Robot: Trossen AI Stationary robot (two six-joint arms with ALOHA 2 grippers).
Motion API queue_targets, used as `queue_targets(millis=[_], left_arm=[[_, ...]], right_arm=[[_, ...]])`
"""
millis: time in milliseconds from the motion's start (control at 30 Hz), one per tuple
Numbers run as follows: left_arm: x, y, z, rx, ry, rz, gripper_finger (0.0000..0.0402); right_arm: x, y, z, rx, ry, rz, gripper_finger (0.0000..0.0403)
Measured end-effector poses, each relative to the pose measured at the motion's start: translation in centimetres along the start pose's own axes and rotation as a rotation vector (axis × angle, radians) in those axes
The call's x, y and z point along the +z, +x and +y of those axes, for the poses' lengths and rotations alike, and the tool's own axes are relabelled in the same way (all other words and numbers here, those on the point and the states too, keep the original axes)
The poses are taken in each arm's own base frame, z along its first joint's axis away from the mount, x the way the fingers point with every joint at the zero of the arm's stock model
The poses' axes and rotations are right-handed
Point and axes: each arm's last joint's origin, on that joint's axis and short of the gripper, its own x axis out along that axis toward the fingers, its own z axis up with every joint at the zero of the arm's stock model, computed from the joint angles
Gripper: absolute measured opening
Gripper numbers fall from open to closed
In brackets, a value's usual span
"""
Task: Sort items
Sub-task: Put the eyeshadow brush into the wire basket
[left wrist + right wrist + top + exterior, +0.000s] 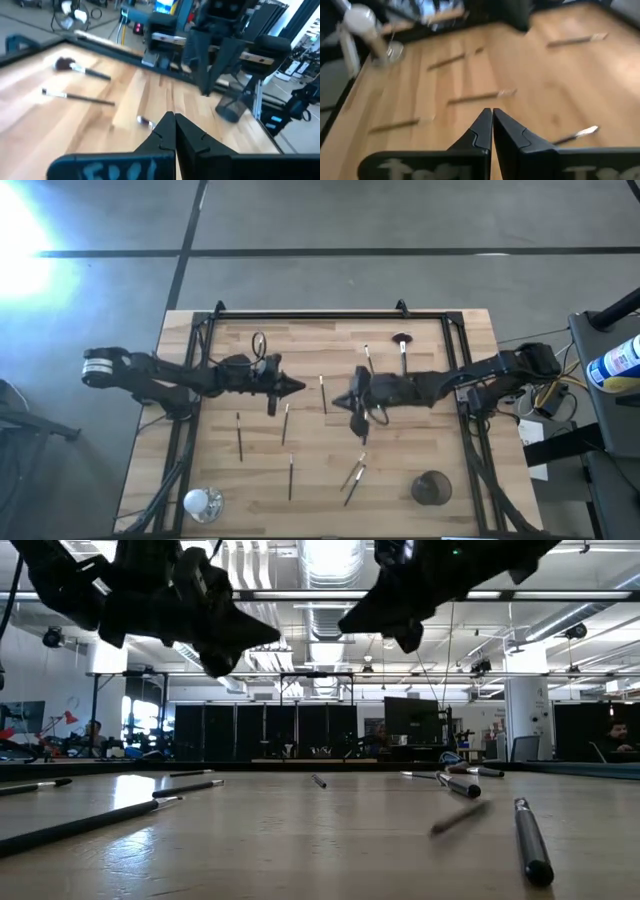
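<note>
Left gripper (297, 387): dark two-finger tool held above the middle of the table, tips aimed toward the right arm; fingers (165, 131) pressed together, nothing between them.
Right gripper (340, 400): dark two-finger tool also above mid-table, tips aimed toward the left arm; fingers (482, 126) pressed together, empty.
Items to sort: slim brush-like sticks with dark and pale segments, scattered flat on the pale wooden slat table (430, 370); none lifted.
Nearest stick (322, 393): lies between the two sets of tips, long axis running far-to-near across the table, crosswise to both arms.
Other sticks, left half: one (285, 423) just on the near side of the left tips, two more (239, 434) and (290, 476) farther toward the near edge.
Other sticks, right half: a crossed pair (354, 478) toward the near edge; a thin one (368, 358) and the round dark-headed brush (403, 347) near the far rail.
Containers: clear one with a white top at the near left corner, dark round cup (431, 488) at the near right.
Nearer arm: judged about even for the middle stick; right tips a shade closer.
Next move calls for: likely fingers spread, then a descent straddling the stick across its short width.
</note>
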Motion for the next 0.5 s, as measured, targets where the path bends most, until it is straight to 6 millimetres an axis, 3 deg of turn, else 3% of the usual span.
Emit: queue_targets(millis=[200, 500], left_arm=[[-1.3, -0.2, -0.9, -0.039, -0.002, 0.042, 0.0000], [-2.5, -0.3, -3.2, -0.119, 0.011, 0.088, 0.0000]], right_arm=[[-2.8, -0.4, 2.4, 0.048, -0.043, 0.199, 0.0021], [-6.9, -1.8, 5.5, 0.118, -0.146, 0.487, 0.0092]])
